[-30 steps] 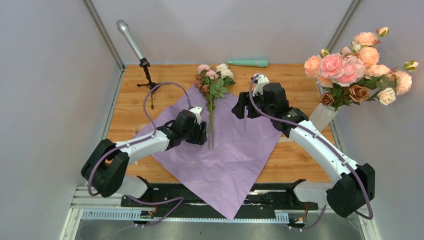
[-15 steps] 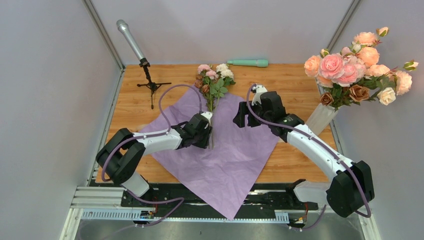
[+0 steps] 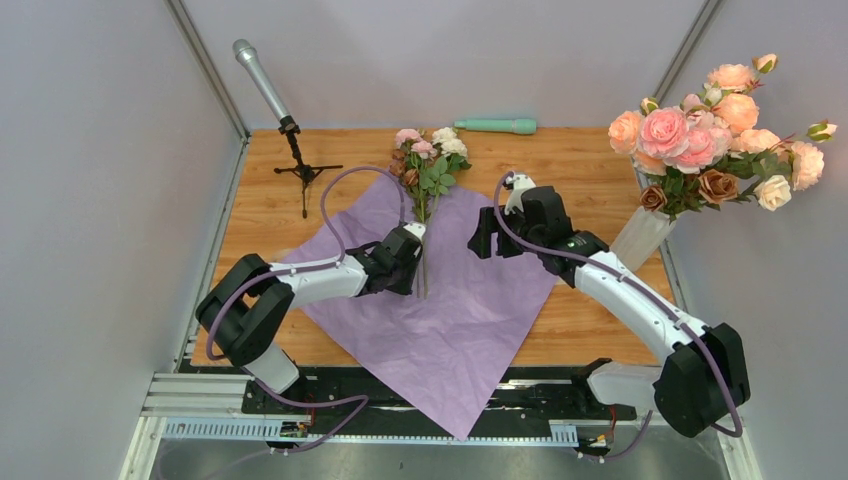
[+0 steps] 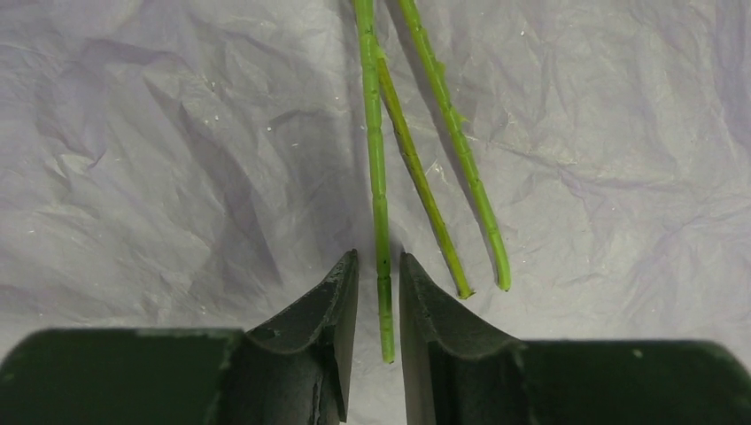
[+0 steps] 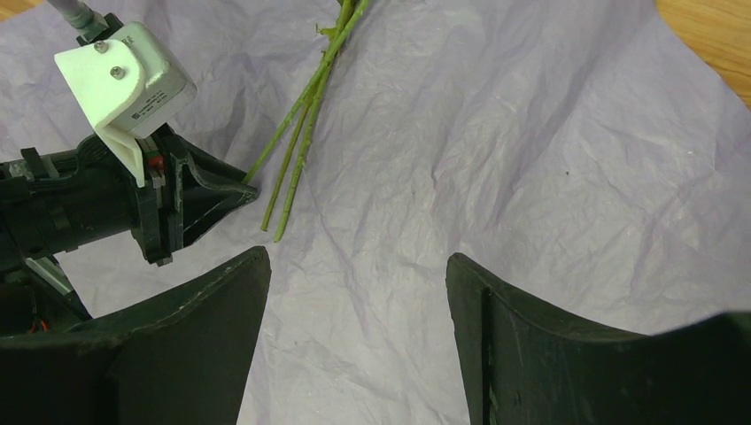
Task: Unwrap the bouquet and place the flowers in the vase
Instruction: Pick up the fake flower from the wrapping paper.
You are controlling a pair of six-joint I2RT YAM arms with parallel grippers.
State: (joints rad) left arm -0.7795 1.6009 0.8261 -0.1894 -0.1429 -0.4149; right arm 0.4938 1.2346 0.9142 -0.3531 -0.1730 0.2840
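**A robot test cell in a lab, not a home or a shop**

Plain grey panel walls (image 3: 100, 220) close in the space. They meet at the back corners along bare metal frame posts (image 3: 205, 65). A small wooden counter (image 3: 600, 320) fills the booth from wall to wall. Two white-and-black robot arms, the left arm (image 3: 320, 282) and the right arm (image 3: 625, 295), are bolted at its near edge. Below them run a black base plate (image 3: 440, 398) and a slotted metal rail (image 3: 400, 435). Purple cables (image 3: 324, 205) loop off the arms. A microphone (image 3: 262, 82) on a small black tripod (image 3: 303, 172) stands at the back left. The room beyond the panels is hidden, so "lab" is likely rather than certain.
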